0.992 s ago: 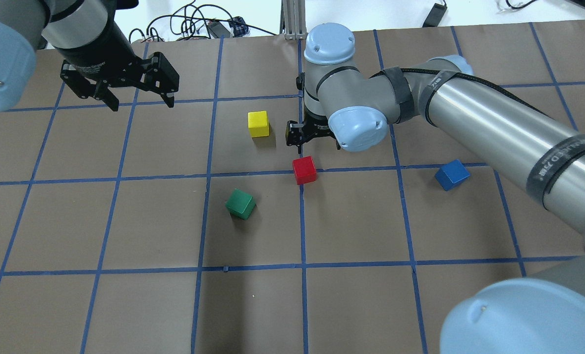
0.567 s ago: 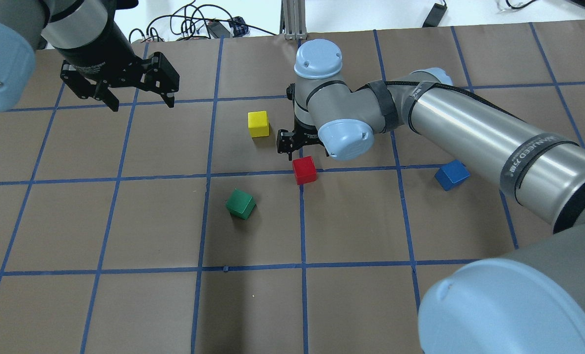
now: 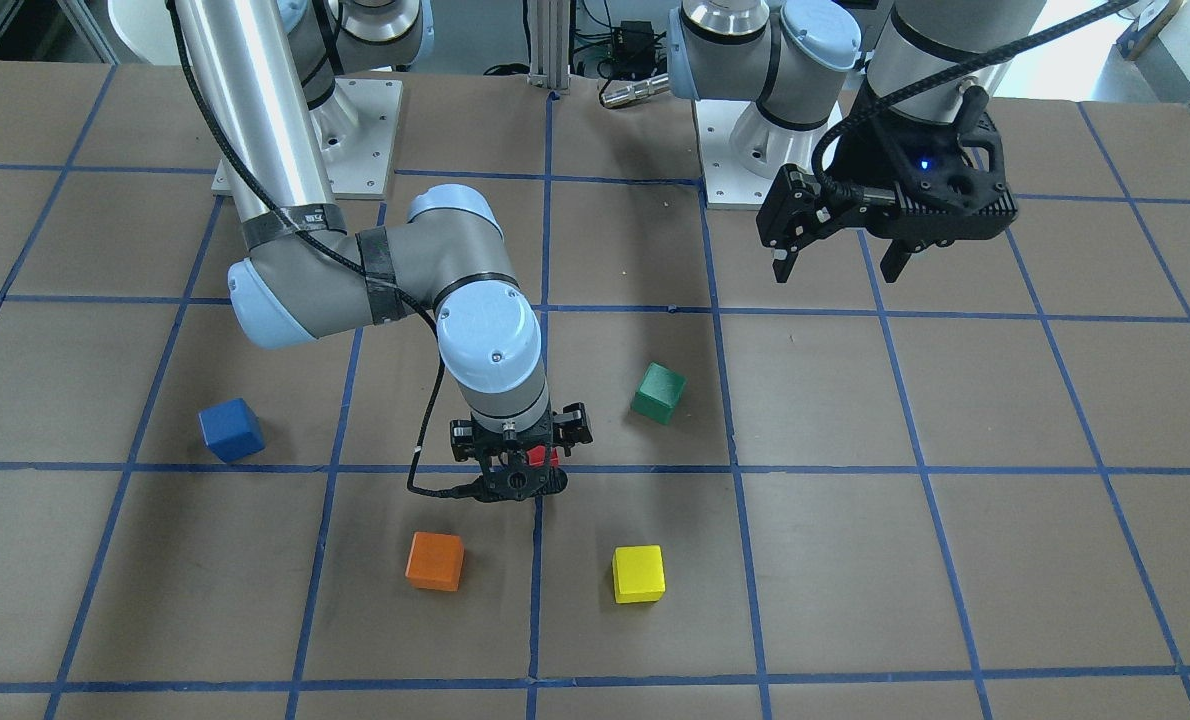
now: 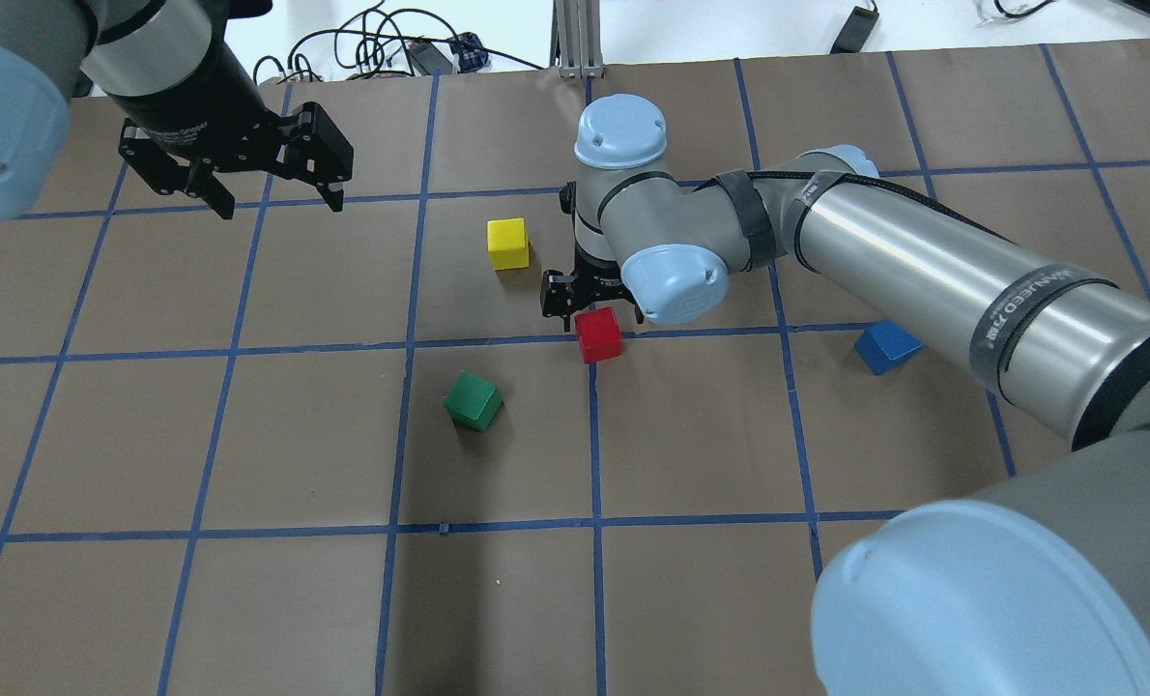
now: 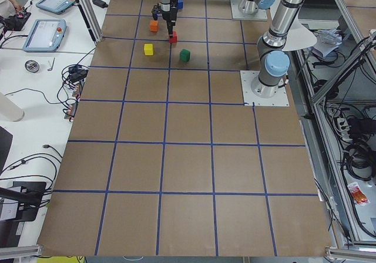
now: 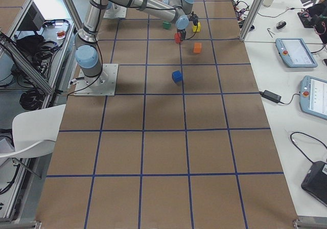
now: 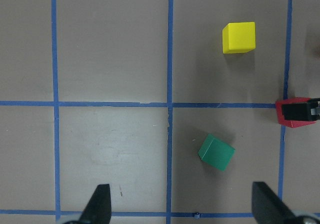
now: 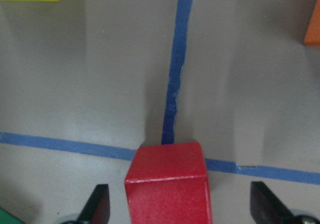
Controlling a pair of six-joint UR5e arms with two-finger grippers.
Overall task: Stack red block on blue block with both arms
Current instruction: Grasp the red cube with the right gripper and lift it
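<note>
Starting at the robot's side of the table [image 4: 246, 599], you find the left gripper [image 3: 837, 272] held above the surface on the robot's left. Its jaws stand wide apart and carry nothing.

Next out, you see the green block [image 4: 473, 401] lying on the table, turned at an angle to the blue tape grid [image 4: 402, 435].

Slightly farther, and well off to the robot's right, the blue block [image 3: 231, 429] sits on the table. In the overhead view the right arm [image 4: 923, 261] partly hides it.

Farther on, the red block [image 4: 599, 334] rests on the table at a crossing of two tape lines. It is well apart from the blue block and not stacked on it.

The right gripper [image 8: 181, 206] is directly over the red block, pointing down. Its jaws are open. In its wrist view the block lies between the two fingers [image 8: 97, 209] with a clear gap on each side, so you may record no grip. You can tell from these views that the fingertips are low over the table.

Beyond the red block, toward the operators' side, the yellow block [image 3: 638, 573] and the orange block [image 3: 434, 560] stand on the table. They are apart from each other, one to either side of the tape line that runs out from the red block.
</note>
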